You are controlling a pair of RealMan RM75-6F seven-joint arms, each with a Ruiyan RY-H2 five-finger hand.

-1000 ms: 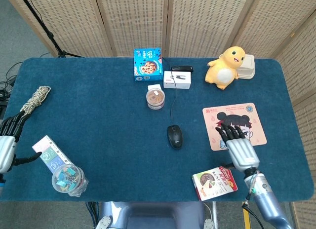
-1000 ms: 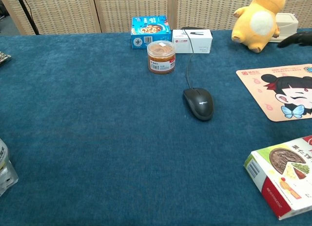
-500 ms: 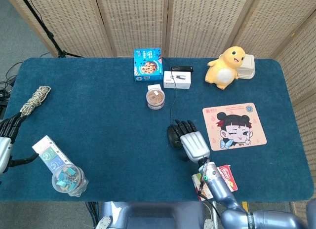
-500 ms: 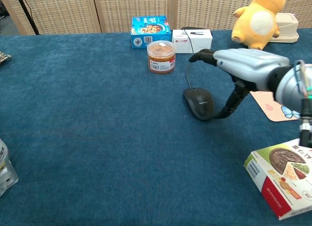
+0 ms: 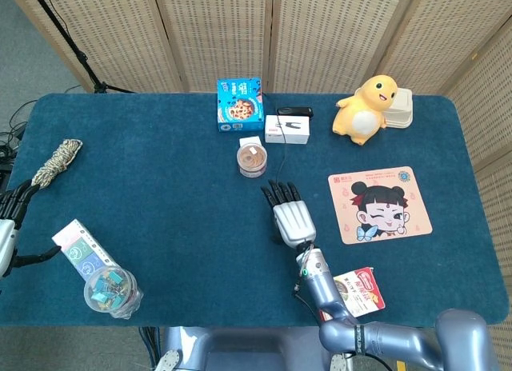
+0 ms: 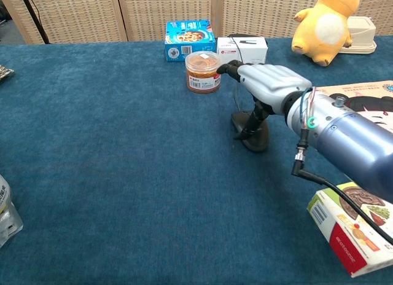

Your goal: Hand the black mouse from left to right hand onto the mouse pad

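Chest view: glossy black mouse [image 6: 253, 136], rounded plastic w/ thin cord, sits mid-table on blue felt cloth [image 6: 123, 144], right hand [image 6: 270, 88] spread flat above it, thumb touching its side, nothing gripped; left hand [image 5: 10, 219] open at table edge; pickup not begun, flat printed mouse pad [image 5: 378, 204] nearby.

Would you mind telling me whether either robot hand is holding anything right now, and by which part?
Nothing is held. The right robot hand hovers spread over the black mouse; the left robot hand is empty.
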